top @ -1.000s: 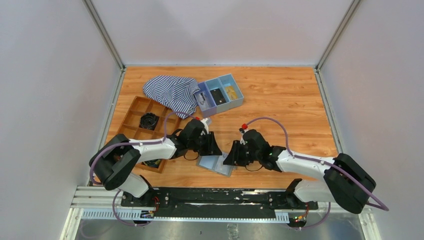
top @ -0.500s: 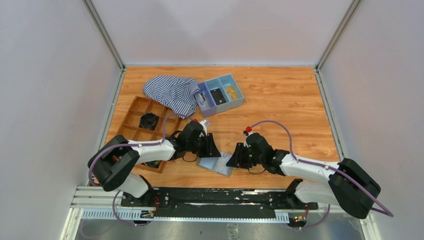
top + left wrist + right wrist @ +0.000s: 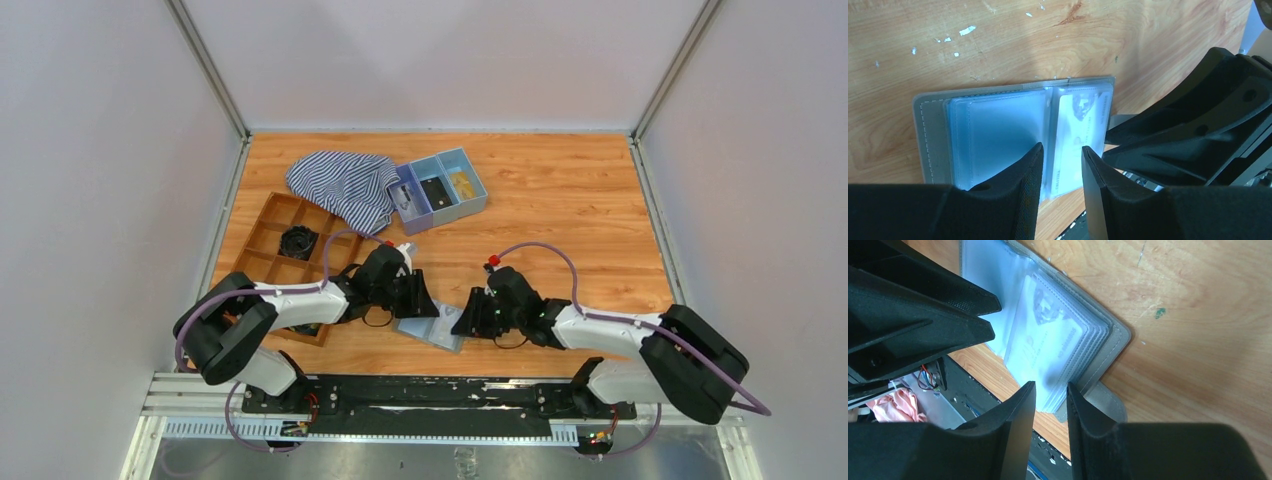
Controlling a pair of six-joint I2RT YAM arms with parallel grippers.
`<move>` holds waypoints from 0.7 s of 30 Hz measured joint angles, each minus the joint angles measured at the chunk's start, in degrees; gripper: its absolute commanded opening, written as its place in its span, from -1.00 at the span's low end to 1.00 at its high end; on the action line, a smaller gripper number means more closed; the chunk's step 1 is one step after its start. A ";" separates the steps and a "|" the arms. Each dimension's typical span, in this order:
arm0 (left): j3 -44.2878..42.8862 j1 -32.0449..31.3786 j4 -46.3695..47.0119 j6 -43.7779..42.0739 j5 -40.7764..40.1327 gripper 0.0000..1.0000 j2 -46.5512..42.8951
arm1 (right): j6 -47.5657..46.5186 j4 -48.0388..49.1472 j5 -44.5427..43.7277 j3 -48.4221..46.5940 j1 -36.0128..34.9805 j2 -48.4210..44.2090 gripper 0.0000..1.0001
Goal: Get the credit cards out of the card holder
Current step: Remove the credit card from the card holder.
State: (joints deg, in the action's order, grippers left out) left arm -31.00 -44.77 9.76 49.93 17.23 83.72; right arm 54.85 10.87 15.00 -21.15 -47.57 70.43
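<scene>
Card holder [image 3: 432,331] on the table [image 3: 560,200]

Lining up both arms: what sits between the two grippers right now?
The open card holder lies on the table between left gripper and right gripper, seen in the top view.

arms: two
claws: two, the left claw [image 3: 424,299] and the right claw [image 3: 467,318]
card holder [image 3: 433,331]: one
credit card [image 3: 1075,132]: one can be made out behind clear plastic; whether more sit behind it cannot be told
clear sleeves [image 3: 998,270]: several, stacked, number unclear
blue tray [image 3: 456,212]: one, with three compartments
wooden tray [image 3: 262,240]: one, divided into several compartments
striped cloth [image 3: 340,180]: one
desk [image 3: 560,200]: one
</scene>
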 measured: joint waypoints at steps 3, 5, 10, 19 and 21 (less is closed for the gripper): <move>0.00 0.00 0.00 0.00 0.04 -0.25 0.00 | 0.00 0.81 0.22 0.00 0.00 1.05 -0.34; 0.00 0.00 0.00 0.00 0.07 -0.26 0.09 | 0.00 1.68 0.57 -0.04 0.00 1.79 -0.34; 0.00 0.00 0.00 0.00 0.11 -0.28 1.29 | -0.02 2.82 1.49 -0.70 0.00 3.41 -0.36; -0.09 0.00 0.02 -0.02 0.11 -0.30 2.14 | -0.04 3.30 1.90 -0.87 0.00 4.11 -0.41; -0.11 0.00 0.02 -0.04 0.09 -0.30 2.14 | -0.09 3.28 1.90 -0.87 0.00 4.11 -0.41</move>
State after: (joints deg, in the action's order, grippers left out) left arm -31.11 -44.77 9.78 49.89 17.32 85.86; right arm 54.76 14.15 16.91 -22.02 -47.57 74.54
